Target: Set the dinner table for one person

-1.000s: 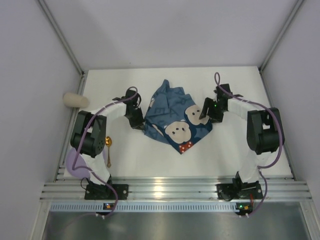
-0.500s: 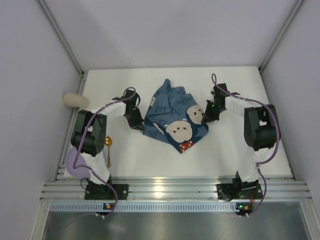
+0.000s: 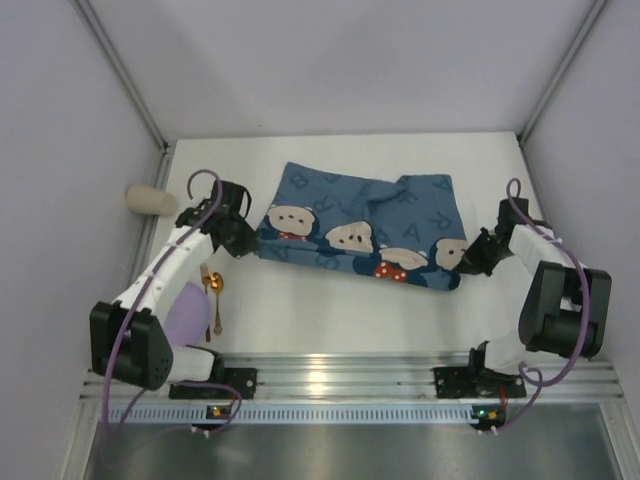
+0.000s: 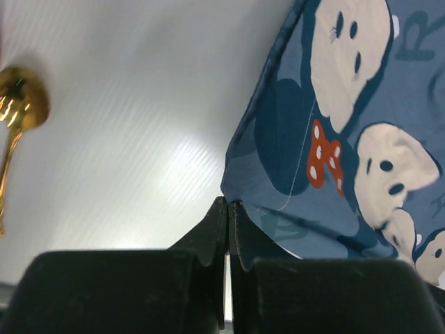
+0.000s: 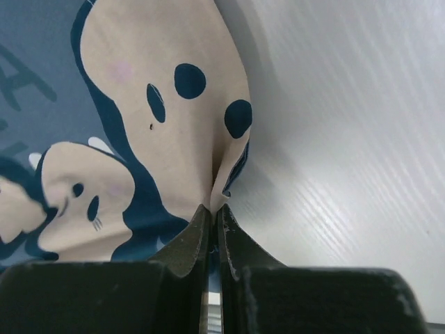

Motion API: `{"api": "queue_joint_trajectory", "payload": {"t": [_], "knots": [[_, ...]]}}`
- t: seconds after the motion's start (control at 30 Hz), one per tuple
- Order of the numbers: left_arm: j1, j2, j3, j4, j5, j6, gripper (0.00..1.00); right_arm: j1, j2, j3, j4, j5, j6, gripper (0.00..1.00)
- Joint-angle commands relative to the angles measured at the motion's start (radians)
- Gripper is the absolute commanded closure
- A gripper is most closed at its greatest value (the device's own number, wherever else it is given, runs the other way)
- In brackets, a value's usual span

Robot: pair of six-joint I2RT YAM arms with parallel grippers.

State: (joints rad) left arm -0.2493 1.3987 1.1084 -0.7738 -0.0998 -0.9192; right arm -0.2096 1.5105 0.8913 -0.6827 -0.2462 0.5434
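Against the frame a second back, where it is a bunched diamond at mid-table, you now have the placemat (image 3: pixel 360 228) drawn out into a wide strip between both arms, which have swung outward. Left gripper (image 3: pixel 247 243): jaws together, pinching the cloth's left corner. Right gripper (image 3: pixel 472 258): apart a second back, now clamped on the right edge beside a bear face.

The dinner table (image 3: pixel 330 315), matte white, lies under the cloth, with the ribbed rail (image 3: pixel 340 380) along its near edge. A gold spoon (image 3: pixel 215 300) lies near the left arm, just beside a lilac plate (image 3: pixel 185 312). A beige cylinder (image 3: pixel 150 200) lies at the left edge. Plain grey walls (image 3: pixel 330 60) close three sides.
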Motion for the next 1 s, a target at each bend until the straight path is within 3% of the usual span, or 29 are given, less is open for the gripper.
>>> {"api": "queue_joint_trajectory", "payload": {"t": [0.0,0.1,0.27,0.3,0.33,0.37,0.4,0.43,0.47,0.5,0.53,0.57,0.6,0.77,0.97], "knots": [[0.045,-0.148,-0.119,-0.142,-0.219,-0.124,1.0,-0.016,-0.05,-0.061,0.014,0.085,0.007,1.0],[0.042,-0.225,-0.263,-0.116,-0.154,-0.162,1.0,0.016,-0.055,-0.104,0.032,0.058,-0.023,1.0],[0.025,-0.317,-0.361,-0.116,-0.109,-0.165,1.0,0.016,-0.027,-0.132,0.061,0.047,-0.083,0.98],[0.022,-0.331,-0.372,-0.127,-0.107,-0.167,1.0,0.016,-0.016,-0.13,0.063,0.047,-0.1,0.92],[0.021,-0.348,-0.387,-0.128,-0.107,-0.164,1.0,0.018,-0.01,-0.127,0.066,0.047,-0.108,0.72],[0.021,-0.377,-0.395,-0.13,-0.104,-0.158,1.0,0.016,-0.007,-0.117,0.068,0.044,-0.111,0.63],[0.021,-0.391,-0.403,-0.13,-0.1,-0.146,0.97,0.016,-0.003,-0.109,0.069,0.038,-0.12,0.47],[0.021,-0.403,-0.403,-0.127,-0.095,-0.136,0.88,0.016,-0.003,-0.101,0.068,0.035,-0.122,0.4],[0.021,-0.421,-0.401,-0.128,-0.089,-0.127,0.59,0.018,-0.004,-0.086,0.055,0.036,-0.122,0.27],[0.021,-0.428,-0.388,-0.14,-0.092,-0.115,0.47,0.018,-0.015,-0.077,0.049,0.032,-0.122,0.16],[0.019,-0.434,-0.377,-0.15,-0.095,-0.112,0.38,0.016,-0.022,-0.069,0.042,0.027,-0.122,0.15],[0.019,-0.443,-0.365,-0.157,-0.103,-0.107,0.21,0.016,-0.036,-0.057,0.025,0.025,-0.12,0.14],[0.019,-0.446,-0.334,-0.168,-0.107,-0.09,0.18,0.018,-0.071,-0.051,0.015,0.024,-0.119,0.13],[0.021,-0.416,-0.227,-0.197,-0.147,0.023,0.13,0.03,-0.212,0.0,-0.084,0.005,-0.105,0.12],[0.021,-0.294,-0.165,-0.231,-0.311,0.181,0.14,0.081,-0.368,-0.018,-0.153,-0.053,-0.071,0.12]]}}
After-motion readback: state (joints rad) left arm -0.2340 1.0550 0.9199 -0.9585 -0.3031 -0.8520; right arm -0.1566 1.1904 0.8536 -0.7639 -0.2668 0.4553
